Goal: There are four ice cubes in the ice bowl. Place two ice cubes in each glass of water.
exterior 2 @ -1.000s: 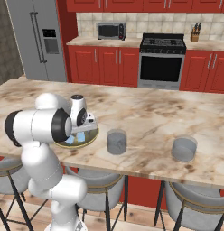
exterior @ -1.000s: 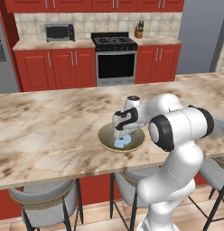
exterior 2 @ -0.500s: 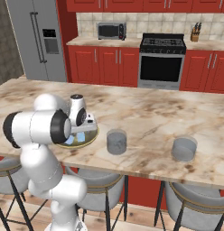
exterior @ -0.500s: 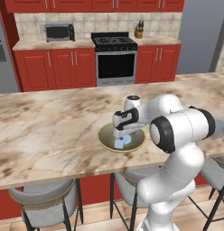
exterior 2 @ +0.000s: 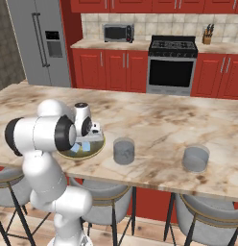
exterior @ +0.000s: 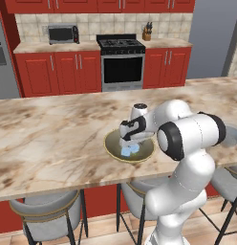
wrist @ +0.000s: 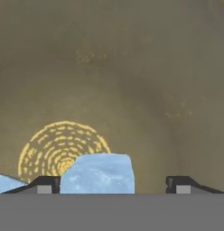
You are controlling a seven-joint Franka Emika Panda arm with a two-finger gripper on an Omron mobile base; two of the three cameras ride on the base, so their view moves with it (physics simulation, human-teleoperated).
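The ice bowl [exterior: 106, 145] [exterior 2: 93, 155] sits near the counter's front edge, olive-grey with a gold rim. My gripper [exterior: 126, 143] [exterior 2: 90, 140] reaches down inside it and stands open. In the hand view, one pale blue ice cube [wrist: 98, 173] lies between the fingertips [wrist: 44, 184], closer to the left one, with a gap on its right. A second ice cube [wrist: 5, 182] peeks in at the lower left. More ice cubes [exterior: 134, 149] [exterior 2: 76, 149] rest on the bowl floor [wrist: 132, 90]. Two glasses of water [exterior 2: 124, 151] [exterior 2: 195, 159] stand to the bowl's right.
The marble island counter [exterior: 53, 129] stretches wide to the left and behind the bowl. Grey stools [exterior: 44, 215] stand under its front edge. Red cabinets and a stove [exterior: 121, 64] line the far wall, with a fridge [exterior 2: 39, 43] at the left.
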